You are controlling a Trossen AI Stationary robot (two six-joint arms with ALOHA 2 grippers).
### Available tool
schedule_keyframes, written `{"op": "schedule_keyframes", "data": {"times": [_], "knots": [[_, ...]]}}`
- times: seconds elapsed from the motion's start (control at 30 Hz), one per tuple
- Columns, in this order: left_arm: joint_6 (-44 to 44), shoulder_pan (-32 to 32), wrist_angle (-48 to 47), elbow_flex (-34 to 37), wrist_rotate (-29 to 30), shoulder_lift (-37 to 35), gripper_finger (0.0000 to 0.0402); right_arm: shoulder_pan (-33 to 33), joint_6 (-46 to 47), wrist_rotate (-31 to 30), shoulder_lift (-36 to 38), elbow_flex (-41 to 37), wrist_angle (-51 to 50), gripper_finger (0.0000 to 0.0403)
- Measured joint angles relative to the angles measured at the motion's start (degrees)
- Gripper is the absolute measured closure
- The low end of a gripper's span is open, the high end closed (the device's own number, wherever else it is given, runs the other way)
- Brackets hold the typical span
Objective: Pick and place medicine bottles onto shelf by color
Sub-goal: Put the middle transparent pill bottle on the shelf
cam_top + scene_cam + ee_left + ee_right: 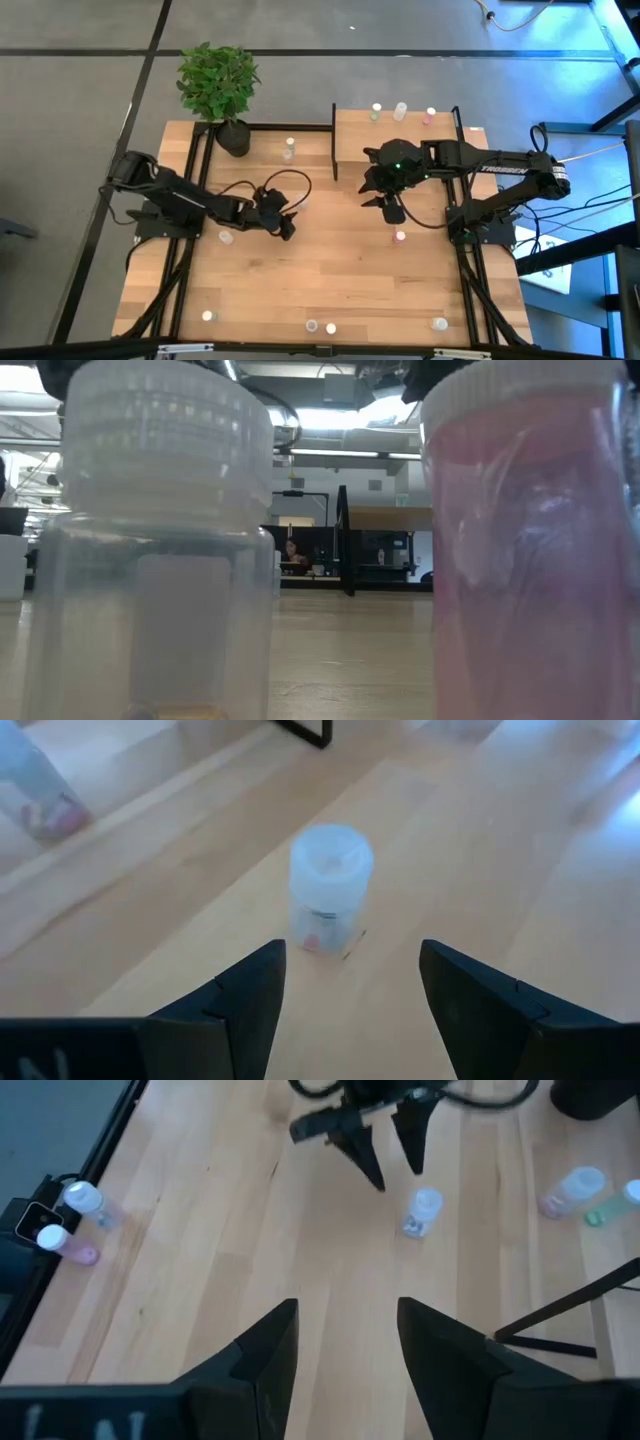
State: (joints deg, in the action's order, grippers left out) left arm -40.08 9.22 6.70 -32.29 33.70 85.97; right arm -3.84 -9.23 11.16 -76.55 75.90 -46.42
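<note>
Nearest the lens in the low view stand two medicine bottles: a clear white-capped bottle (pixel 150 540) and a pink-tinted bottle (pixel 535 540), both upright on the desk (pixel 330 280) at its near edge.

Your left hand (pixel 285 222) sits low over the middle of the desk, its fingers parted with nothing between them. A small white-capped bottle (pixel 330 885) stands upright just ahead of that gap, not yet touched, so the spread looks set to straddle it.

Your right hand (pixel 392 207) hangs beside the shelf (pixel 395 135), fingers also apart and empty, with a white-capped pink bottle (pixel 400 237) near it on the desk.

Three bottles (pixel 400 110) already line the shelf's far edge, green, white and pink apart from one another, which reads as colour sorting begun. More bottles wait scattered along the desk's near edge (pixel 320 326), so you've most of the job ahead.
</note>
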Motion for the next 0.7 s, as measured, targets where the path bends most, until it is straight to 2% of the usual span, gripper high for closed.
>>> {"op": "schedule_keyframes", "data": {"times": [0.23,0.57,0.7], "knots": [[1.51,-1.46,5.42,0.00,-0.01,5.30,0.0176,0.00,0.00,-0.04,0.00,0.00,0.45,0.0228],[5.88,-4.04,5.73,0.00,-0.48,5.58,0.0176,0.00,0.00,-0.09,0.00,0.02,0.53,0.0228],[8.05,-5.84,6.40,0.00,-5.48,5.58,0.0176,0.00,0.00,-0.09,0.00,0.02,0.55,0.0228]]}}
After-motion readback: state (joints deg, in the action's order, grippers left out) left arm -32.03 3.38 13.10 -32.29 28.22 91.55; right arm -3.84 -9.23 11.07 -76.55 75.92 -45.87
